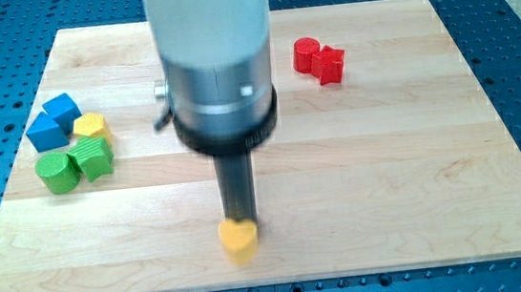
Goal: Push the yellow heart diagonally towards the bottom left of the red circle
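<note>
The yellow heart (239,240) lies near the bottom edge of the board, a little left of centre. My tip (241,219) touches its upper side, just above it in the view. The red circle (306,55) sits at the upper right, touching a red star-like block (329,64) on its right. The arm's grey body hides the board's upper middle.
At the view's left is a cluster: two blue blocks (53,121), a yellow block (91,128), a green circle (56,172) and a green block (91,158). The wooden board (417,179) ends near the view's bottom, close below the heart.
</note>
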Controlling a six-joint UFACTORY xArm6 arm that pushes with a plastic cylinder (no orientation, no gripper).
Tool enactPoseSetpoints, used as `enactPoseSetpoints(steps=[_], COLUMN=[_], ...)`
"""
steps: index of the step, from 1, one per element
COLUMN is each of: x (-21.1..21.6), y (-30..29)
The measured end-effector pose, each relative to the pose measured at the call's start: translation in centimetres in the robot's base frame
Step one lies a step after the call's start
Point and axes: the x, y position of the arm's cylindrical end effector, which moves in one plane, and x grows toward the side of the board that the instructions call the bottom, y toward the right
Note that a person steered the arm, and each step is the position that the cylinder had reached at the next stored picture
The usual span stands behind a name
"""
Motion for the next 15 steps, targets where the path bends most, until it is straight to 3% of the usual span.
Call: enactPoseSetpoints(steps=[3, 4, 5, 8, 9, 11, 13, 15], x=[-2.2, 2.8, 3.7, 3.9, 3.9, 3.8, 3.5, -6.4], y=[6.8, 7.2, 7.0, -1.4, -1.6, -9.9, -10.6, -9.6])
